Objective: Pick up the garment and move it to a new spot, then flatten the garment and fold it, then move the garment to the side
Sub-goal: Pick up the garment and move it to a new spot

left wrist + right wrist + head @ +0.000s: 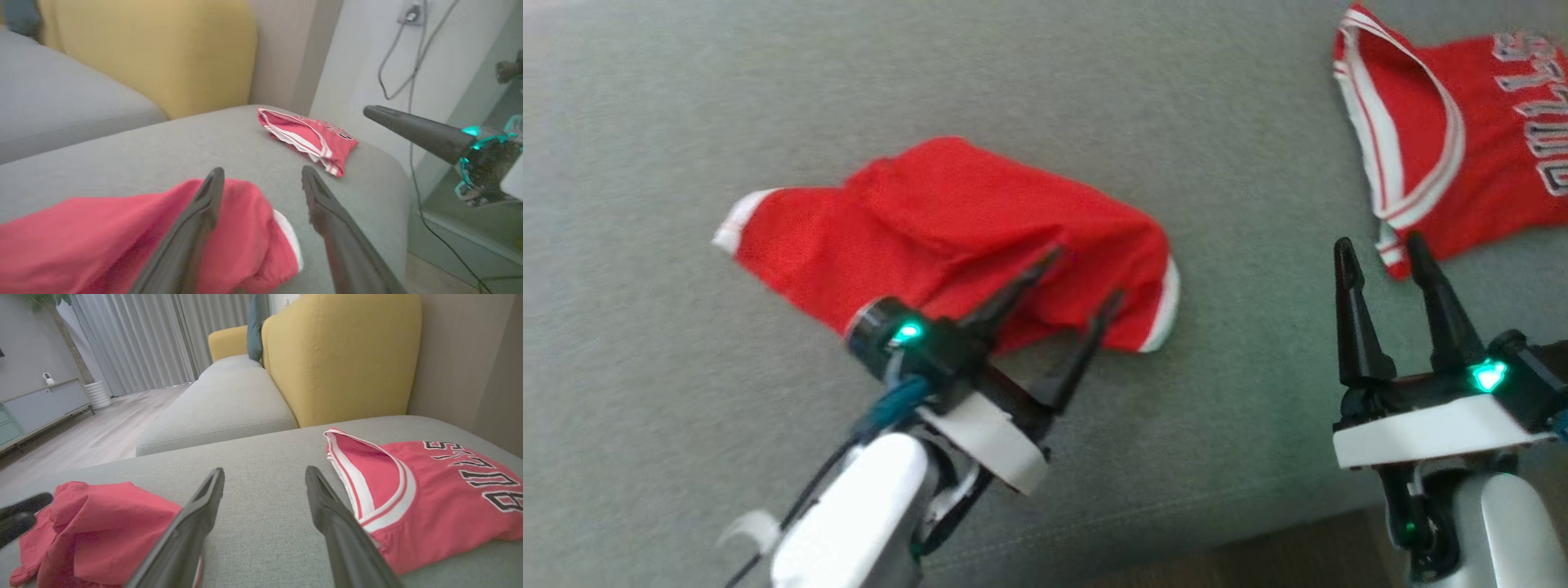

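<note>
On the grey sofa [686, 408], seen from the head, the red shorts [947, 229] lie in a rumpled heap near the middle of the seat, with white hems showing at both ends. The left jaws stand wide apart over the near edge of the heap with nothing between them. The right jaws, equally wide and empty, hover well to the right, near a folded jersey [1462, 147]. By my reading the shorts are at their spot and flattening is the step in hand. The next move calls for each pair of jaws to take a hem or corner and draw the cloth out flat before any fold. That view is soft, the left arm [849, 506] covers part of the near edge, and the jersey is cut off at the right. From the left wrist, one finger [196, 228] crosses the red cloth and the other stands over bare seat. Whether the first touches the cloth I cannot tell, and the shorts run off the left and bottom edges. From the right wrist, the jaws gape over bare seat between shorts and jersey. The shorts sit partly behind one finger, and which fold is the waistband cannot be made out.
</note>
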You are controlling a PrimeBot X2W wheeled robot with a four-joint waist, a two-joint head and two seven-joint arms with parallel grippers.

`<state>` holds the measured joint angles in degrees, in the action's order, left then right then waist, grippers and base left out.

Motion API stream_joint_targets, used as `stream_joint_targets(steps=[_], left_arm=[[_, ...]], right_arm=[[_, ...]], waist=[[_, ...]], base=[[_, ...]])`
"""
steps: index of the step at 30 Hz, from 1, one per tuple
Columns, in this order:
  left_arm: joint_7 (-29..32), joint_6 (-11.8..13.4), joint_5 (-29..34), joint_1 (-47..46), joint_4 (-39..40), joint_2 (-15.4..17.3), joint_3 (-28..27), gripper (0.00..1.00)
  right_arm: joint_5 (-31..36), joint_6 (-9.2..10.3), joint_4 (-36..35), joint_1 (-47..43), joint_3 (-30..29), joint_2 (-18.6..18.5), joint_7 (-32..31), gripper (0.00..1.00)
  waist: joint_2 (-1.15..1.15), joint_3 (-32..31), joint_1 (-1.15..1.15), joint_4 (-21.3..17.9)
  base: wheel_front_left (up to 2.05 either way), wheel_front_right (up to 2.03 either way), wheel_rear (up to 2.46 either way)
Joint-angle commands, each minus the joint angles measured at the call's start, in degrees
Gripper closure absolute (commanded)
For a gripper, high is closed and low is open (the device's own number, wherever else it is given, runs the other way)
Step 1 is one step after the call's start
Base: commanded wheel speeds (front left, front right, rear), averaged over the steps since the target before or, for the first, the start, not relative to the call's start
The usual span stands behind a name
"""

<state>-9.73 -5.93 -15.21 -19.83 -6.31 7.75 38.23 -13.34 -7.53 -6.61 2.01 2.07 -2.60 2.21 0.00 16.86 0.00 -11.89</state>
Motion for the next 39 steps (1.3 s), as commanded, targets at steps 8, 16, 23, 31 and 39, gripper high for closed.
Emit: stream_joint_targets(steps=[8,16,23,31,39], left_arm=[[-4.7,6.3,-1.4,2.9,5.2,3.1,-11.3,0.00],[-5.2,11.5,-2.2,8.2,5.7,5.4,-21.3,0.00],[-5.3,12.3,-2.4,13.9,6.4,6.2,-27.2,0.00],[-5.3,10.8,-1.8,17.8,6.6,5.3,-29.9,0.00],[-5.3,10.0,0.3,20.4,6.4,4.2,-30.5,0.00]], right_arm=[[2.1,0.04,-2.3,0.5,0.7,-0.3,-1.8,0.00],[2.8,0.04,-2.3,-0.6,-0.4,-0.3,-3.2,0.00],[2.9,0.04,-2.2,-2.1,-0.8,-0.3,-4.2,0.00],[4.0,0.04,-2.7,-4.9,-1.8,-0.3,-5.5,0.00],[4.9,0.04,-3.9,-7.5,-2.4,-0.3,-6.7,0.00]], waist=[[0.00,-4.7,0.00,6.8],[0.00,-7.5,0.00,10.3],[0.00,-9.8,0.00,11.7],[0.00,-12.9,0.00,12.2],[0.00,-15.2,0.00,12.3]], base=[[0.00,0.00,0.00],[0.00,0.00,0.00],[0.00,0.00,0.00],[0.00,0.00,0.00],[0.00,0.00,0.00]])
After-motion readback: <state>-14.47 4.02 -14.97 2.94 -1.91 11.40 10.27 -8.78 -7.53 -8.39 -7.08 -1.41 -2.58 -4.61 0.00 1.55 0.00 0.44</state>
